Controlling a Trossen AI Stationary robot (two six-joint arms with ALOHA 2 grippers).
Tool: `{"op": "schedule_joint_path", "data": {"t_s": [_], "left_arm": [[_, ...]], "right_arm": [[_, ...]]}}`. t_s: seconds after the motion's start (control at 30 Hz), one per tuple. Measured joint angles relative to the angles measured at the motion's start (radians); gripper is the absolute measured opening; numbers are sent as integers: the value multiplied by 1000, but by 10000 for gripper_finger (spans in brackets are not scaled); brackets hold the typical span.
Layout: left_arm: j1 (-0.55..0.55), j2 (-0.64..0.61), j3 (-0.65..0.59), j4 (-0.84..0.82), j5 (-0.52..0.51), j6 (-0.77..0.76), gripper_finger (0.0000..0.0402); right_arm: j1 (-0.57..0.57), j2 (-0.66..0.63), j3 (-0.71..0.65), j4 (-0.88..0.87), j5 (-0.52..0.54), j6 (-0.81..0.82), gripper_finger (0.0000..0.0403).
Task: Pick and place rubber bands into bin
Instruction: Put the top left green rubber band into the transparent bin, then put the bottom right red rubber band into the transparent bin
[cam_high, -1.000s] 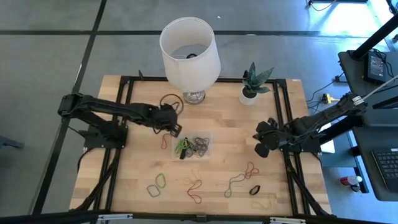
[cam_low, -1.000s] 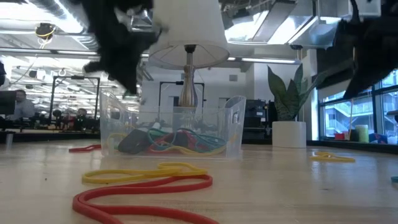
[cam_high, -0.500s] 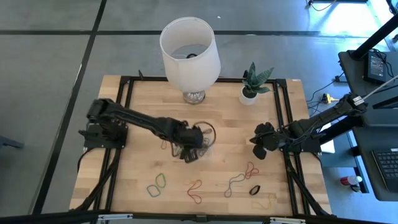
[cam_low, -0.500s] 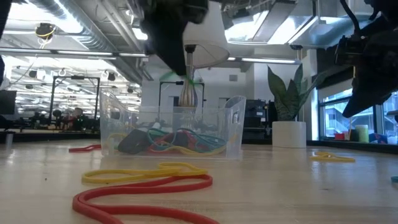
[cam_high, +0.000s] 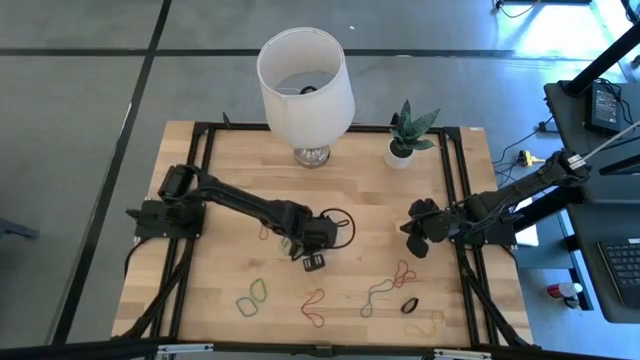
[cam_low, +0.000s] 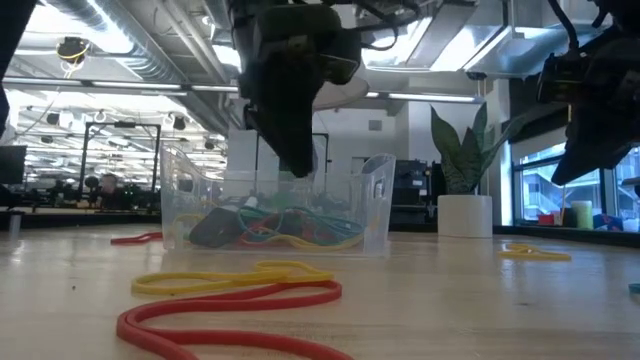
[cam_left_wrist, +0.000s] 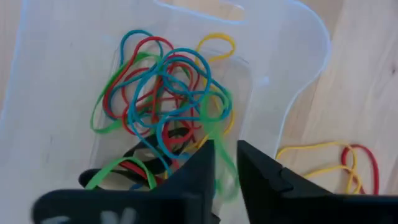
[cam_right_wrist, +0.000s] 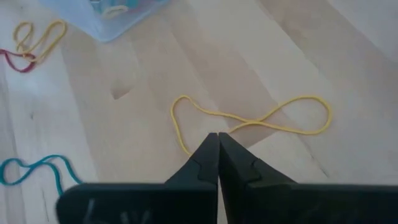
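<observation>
The clear bin (cam_left_wrist: 56, 68) stands mid-table and holds a tangle of rubber bands (cam_left_wrist: 168, 93) in blue, red, green and yellow. My left gripper (cam_left_wrist: 226, 149) hangs over the bin (cam_low: 370, 200), pointing steeply down, its fingers a little apart. A blurred green band (cam_left_wrist: 219, 134) shows in and just ahead of the gap. My right gripper (cam_right_wrist: 217, 138) is shut with nothing in it. It hovers at the table's right (cam_high: 415, 232) over a yellow band (cam_right_wrist: 267, 121) that lies flat on the wood. My left gripper has the green band's blurred strand (cam_left_wrist: 224, 180) in the gap between its fingers. I cannot tell whether either finger touches it. The fingers come from above, over the bin's near part.
A white lampshade (cam_high: 305, 75) and a potted plant (cam_high: 408, 135) stand at the far edge. Loose bands lie on the near half: green (cam_high: 251, 297), orange-red (cam_high: 313, 305), grey-teal (cam_high: 378, 295), red (cam_high: 403, 272), black (cam_high: 409, 306) and yellow (cam_high: 425, 325). A red one (cam_high: 265, 232) lies left of the bin.
My left gripper has swung from the bin's left side toward the table's right edge, rolling as it went, and now stands over the bin, a little lower. The green band seen at its fingertips in the low view half a second ago no longer shows there.
</observation>
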Motion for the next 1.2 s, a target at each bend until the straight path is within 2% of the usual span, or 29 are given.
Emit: {"op": "schedule_joint_path", "data": {"t_s": [0.23,0.43,0.6,0.8,1.0,1.2], "left_arm": [[2,-29,29,-24,17,-23,131],[13,-65,118,-118,10,-69,142],[13,-112,139,-137,-9,-60,108],[-8,-182,96,-145,-40,38,13],[-68,-305,0,-71,-155,98,2],[-94,-479,-234,0,-165,28,2]], "right_arm": [[0,0,0,1,0,-1,5],[0,0,0,25,0,1,5],[0,0,0,64,1,1,5],[2,1,3,103,3,9,3],[2,29,63,94,3,32,2],[2,142,175,59,7,60,1]]}}
